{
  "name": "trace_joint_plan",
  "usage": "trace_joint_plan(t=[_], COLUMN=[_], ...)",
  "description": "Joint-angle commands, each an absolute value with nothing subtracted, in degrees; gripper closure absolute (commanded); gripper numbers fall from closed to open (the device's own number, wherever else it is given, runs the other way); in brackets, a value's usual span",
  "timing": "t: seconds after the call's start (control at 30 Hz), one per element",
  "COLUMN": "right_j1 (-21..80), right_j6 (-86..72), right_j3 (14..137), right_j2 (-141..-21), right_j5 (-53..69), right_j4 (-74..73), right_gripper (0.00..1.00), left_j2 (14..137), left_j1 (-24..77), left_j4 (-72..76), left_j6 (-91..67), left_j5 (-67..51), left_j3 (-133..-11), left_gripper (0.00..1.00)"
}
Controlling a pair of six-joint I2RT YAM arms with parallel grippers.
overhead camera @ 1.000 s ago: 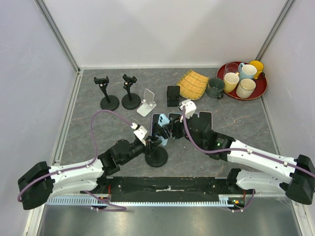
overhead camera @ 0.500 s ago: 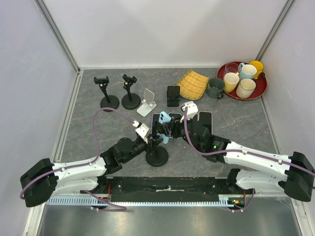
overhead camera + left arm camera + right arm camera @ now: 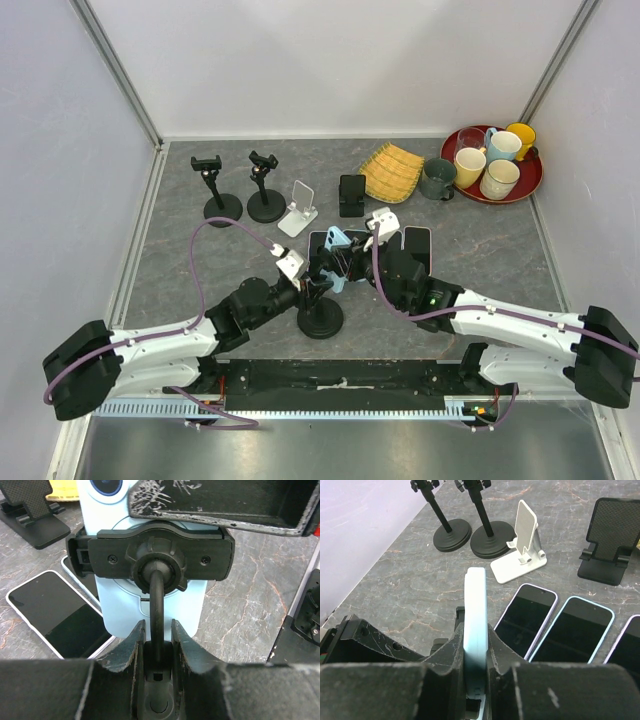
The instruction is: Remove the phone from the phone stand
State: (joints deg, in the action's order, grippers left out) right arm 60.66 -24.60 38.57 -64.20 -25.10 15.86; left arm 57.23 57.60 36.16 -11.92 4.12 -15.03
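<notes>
Extracting step in hand, by judgement. Bench (image 3: 480,250) carries phone stand (image 3: 320,318); blue-cased phone (image 3: 474,605) sits upright in clamp (image 3: 150,555). Stem (image 3: 156,597) held by closed left gripper (image 3: 156,632); right gripper (image 3: 474,632) pinches phone's upper edge. Next move calls for straight pull clear of clamp, stand braced. Left wrist view shows clamp arms around phone; top view hides them.

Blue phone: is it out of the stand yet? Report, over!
Left gripper shut on stand pole. Right gripper shut on blue phone, not out: clamp holds it. Nothing blocking.
</notes>
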Motion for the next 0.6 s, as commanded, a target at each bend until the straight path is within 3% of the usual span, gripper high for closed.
trace_joint_plan(t=[0.0, 0.3, 0.57], right_j1=[60.9, 55.9, 47.6], right_j6=[-19.8, -13.4, -10.1], right_j3=[36.9, 34.8, 34.2], right_j2=[-66.4, -68.7, -64.1], right_j5=[-21.8, -9.0, 4.3], right_j4=[24.0, 31.6, 27.4], right_gripper=[1.00, 1.00, 1.00], left_j2=[58.7, 60.0, 49.0], left_j1=[58.6, 58.6, 57.7], left_j4=[40.0, 43.2, 36.5], left_j6=[-12.0, -12.6, -14.4], left_j5=[-9.7, -19.2, -9.2], left_j3=[-14.9, -13.9, -8.8], left_gripper=[0.98, 0.98, 0.98])
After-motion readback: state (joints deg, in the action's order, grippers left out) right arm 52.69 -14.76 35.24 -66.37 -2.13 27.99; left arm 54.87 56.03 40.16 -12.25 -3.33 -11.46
